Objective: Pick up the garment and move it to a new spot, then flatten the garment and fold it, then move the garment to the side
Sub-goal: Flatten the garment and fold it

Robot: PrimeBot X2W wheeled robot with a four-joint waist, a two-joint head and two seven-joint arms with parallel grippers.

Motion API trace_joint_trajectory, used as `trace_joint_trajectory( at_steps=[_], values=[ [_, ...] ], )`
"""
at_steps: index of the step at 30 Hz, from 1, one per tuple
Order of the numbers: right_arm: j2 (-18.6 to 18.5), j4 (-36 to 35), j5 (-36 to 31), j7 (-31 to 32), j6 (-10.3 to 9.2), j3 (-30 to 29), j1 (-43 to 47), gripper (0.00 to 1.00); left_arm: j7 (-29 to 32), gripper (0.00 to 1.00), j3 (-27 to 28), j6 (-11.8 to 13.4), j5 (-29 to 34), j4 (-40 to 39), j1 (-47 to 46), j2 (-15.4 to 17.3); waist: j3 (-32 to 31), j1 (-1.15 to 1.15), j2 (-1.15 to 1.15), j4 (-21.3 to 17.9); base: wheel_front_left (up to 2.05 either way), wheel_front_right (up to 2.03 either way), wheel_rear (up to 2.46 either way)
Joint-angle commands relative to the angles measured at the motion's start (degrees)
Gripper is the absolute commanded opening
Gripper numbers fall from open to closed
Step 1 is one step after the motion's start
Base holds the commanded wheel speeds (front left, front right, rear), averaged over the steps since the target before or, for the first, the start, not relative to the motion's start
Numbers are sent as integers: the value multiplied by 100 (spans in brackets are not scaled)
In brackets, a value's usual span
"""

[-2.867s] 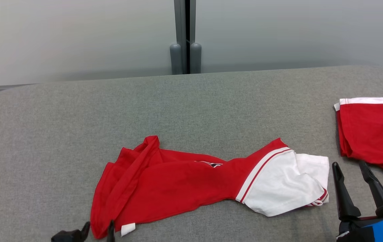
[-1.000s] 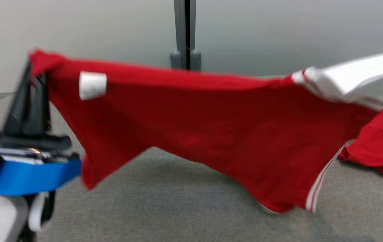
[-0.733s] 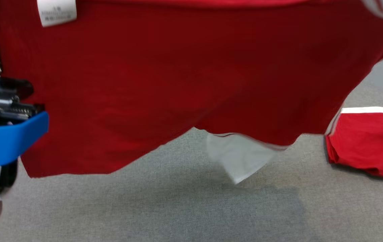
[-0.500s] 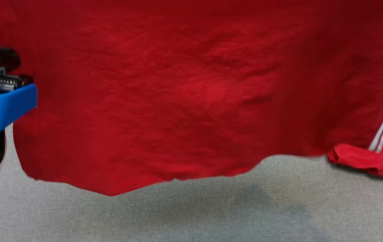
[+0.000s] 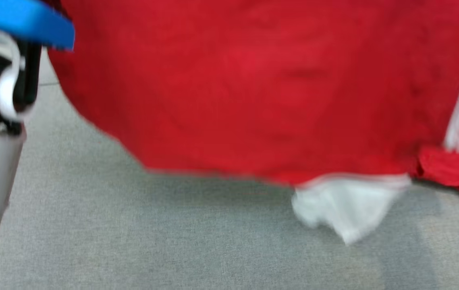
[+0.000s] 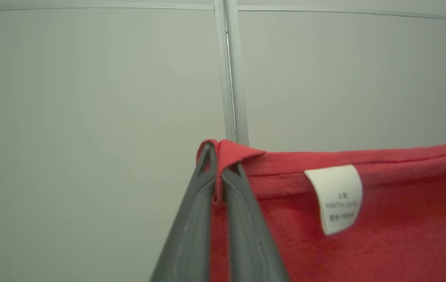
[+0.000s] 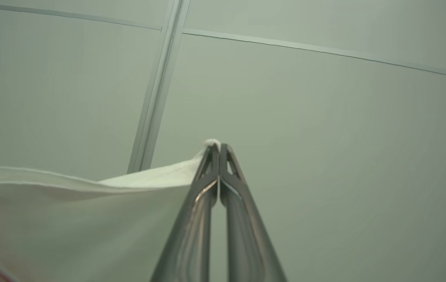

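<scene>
The left end effector (image 6: 218,156) is clamped on a red hem corner and the right end effector (image 7: 219,150) on a white sleeve edge of one red cotton shirt with white sleeves (image 5: 253,88). The shirt hangs between the two, its long axis running left to right, above the grey fabric counter (image 5: 132,241). One other folded red garment (image 5: 455,173) lies at the frame's right edge.
</scene>
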Motion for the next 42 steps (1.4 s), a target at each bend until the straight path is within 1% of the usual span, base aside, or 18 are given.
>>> trace_joint_trajectory(
  at_steps=[1, 6, 10, 14, 18, 20, 21, 25, 27, 30, 31, 34, 35, 37, 39, 42],
  values=[
    [109, 267, -50, -156, -2, 93, -310, 0, -152, 0, 24, -100, -52, 409, -328, -117, 119, -1, -1, 72, 0, 0, 0],
    [497, 1194, -108, -537, -2, 353, -956, 0, -578, 0, 75, -390, -151, 1856, -1120, -465, 268, -1, -1, 58, 0, 0, 0],
    [944, 2011, 7, -823, -2, 563, -898, 0, -707, 0, 61, -582, -295, 3107, -1217, -675, 375, -1, -1, -2, 0, 0, 0],
    [1324, 2728, 143, -1090, -2, 839, -378, 0, -812, 0, 25, -800, -492, 4206, -893, -914, 526, -1, -1, -30, 0, 0, 0],
    [1686, 3366, 392, -1410, -2, 1143, 470, 0, -925, 0, 88, -1031, -792, 5232, -338, -1207, 640, -1, -1, -54, 0, 0, 0],
    [1781, 3642, 557, -1561, -2, 1251, 935, 0, -1035, 0, 135, -1145, -951, 5645, -26, -1414, 654, -1, -1, -39, 0, 0, 0],
    [1781, 3642, 557, -1561, -2, 1251, 935, 0, -1035, 0, 135, -1145, -951, 5645, -26, -1414, 654, -1, -1, -39, 0, 0, 0],
    [1887, 3956, 966, -1813, -2, 1401, 1844, 0, -1192, 0, 196, -1291, -1172, 6326, 654, -1727, 645, -1, -1, -11, 0, 0, 0],
    [1893, 3950, 1147, -1902, -1, 1457, 2296, 0, -1339, 0, 266, -1337, -1275, 6486, 970, -1802, 592, -1, -1, -25, 0, 0, 0],
    [1774, 3726, 1349, -1959, -1, 1480, 2902, 0, -1530, 0, 285, -1397, -1302, 6546, 1381, -1817, 485, -1, -1, -48, 0, 0, 0],
    [1727, 3588, 1383, -1970, -1, 1481, 3119, 0, -1573, 0, 296, -1420, -1296, 6522, 1520, -1791, 443, -1, -1, -49, 0, 0, 0],
    [1566, 2939, 1412, -1977, -2, 1214, 3819, 0, -1636, 0, 322, -1447, -1211, 6299, 1927, -1702, 287, -1, -1, -38, 0, 0, 0],
    [1542, 2714, 1381, -1975, -4, 1106, 4107, 0, -1643, 0, 371, -1451, -1171, 6114, 2049, -1635, 229, -1, -1, -36, 0, 0, 0],
    [1511, 2191, 1271, -1974, -5, 850, 4673, 0, -1643, 0, 515, -1381, -1080, 5686, 2384, -1523, 132, -1, -1, -12, 0, 0, 0],
    [1547, 1658, 1140, -1975, -5, 632, 5261, 0, -1639, 0, 605, -1320, -970, 5231, 2760, -1475, 38, -1, -1, 17, 0, 0, 0],
    [1702, 855, 890, -1947, -5, 291, 6111, 0, -1640, 0, 707, -1176, -837, 4534, 3310, -1314, -86, -1, -1, 23, 0, 0, 0]
  ],
)
